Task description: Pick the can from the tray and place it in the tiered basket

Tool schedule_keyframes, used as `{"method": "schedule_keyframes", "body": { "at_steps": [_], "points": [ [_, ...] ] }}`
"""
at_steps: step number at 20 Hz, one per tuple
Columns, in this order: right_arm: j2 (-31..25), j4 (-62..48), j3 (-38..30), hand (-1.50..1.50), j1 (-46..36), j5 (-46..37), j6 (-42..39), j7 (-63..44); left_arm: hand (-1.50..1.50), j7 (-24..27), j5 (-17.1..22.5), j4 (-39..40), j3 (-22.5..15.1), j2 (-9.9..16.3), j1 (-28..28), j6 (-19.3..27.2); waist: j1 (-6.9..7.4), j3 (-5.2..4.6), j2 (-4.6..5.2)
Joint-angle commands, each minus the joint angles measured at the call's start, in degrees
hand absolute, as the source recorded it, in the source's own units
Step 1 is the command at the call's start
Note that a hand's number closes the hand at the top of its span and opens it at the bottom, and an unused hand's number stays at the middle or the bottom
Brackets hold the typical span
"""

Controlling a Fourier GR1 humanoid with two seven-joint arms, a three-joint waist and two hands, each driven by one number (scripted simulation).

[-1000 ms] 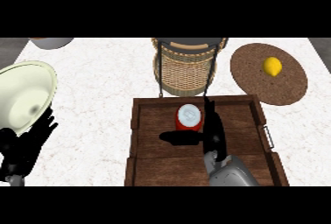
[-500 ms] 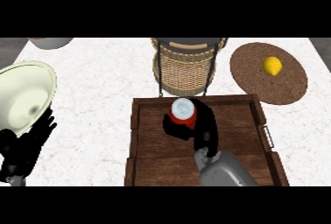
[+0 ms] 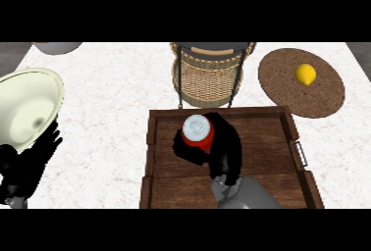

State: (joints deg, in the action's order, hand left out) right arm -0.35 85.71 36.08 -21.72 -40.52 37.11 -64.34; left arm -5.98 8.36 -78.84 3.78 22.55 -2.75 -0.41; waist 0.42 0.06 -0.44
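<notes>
Right hand (image 3: 221, 147) curled round the red can (image 3: 198, 131), fingers and thumb wrapped at its sides, silver lid facing up. Grey forearm rising from the lower edge, over the near half of the wooden tray (image 3: 163, 162). Can inside the tray's far half, near the back wall, the hand's black thumb just left of and below it. Whether lifted off the tray floor or resting on it cannot be told.

Beyond the tray's far wall, touching or nearly so, the wicker tiered basket (image 3: 210, 73) with dark wire uprights, standing on the pale marble counter (image 3: 109, 108). To the right, a round brown mat (image 3: 286, 90) with a yellow lemon (image 3: 305, 74) lying on it, well apart from the can.

At the left edge, left hand (image 3: 29, 164) relaxed, fingers straight and up, holding nothing, just below a cream plate (image 3: 25, 110). Part of a grey round object (image 3: 56, 47) at the top left corner.
</notes>
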Motion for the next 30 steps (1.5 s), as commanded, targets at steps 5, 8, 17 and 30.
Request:
{"method": "schedule_keyframes", "body": {
  "at_steps": [5,8,17,30],
  "points": [
    [0.33,-9.74,16.77,1.5,-16.23,-7.7,-13.38,-7.97,0.0,-1.24,-1.33,0.5,-2.8,0.45,1.9,-2.12,6.7,-0.94,-0.07],
    [0.33,-9.89,17.36,1.5,-23.68,-9.07,-15.05,-12.99,0.0,-2.25,-1.68,0.99,-3.75,-0.66,2.87,-1.6,5.99,-0.76,-0.58],
    [0.3,-11.97,13.17,1.5,-42.26,-12.17,-21.69,-20.86,0.0,-3.03,-1.33,2.22,-3.16,-0.73,3.48,-1.66,4.29,-0.5,-0.9],
    [0.29,-27.46,3.35,1.5,-61.81,-8.09,-19.53,-19.98,0.0,-3.23,-1.32,2.37,-2.43,-0.56,5.33,-1.9,4.8,-0.43,0.82]
  ]
}}
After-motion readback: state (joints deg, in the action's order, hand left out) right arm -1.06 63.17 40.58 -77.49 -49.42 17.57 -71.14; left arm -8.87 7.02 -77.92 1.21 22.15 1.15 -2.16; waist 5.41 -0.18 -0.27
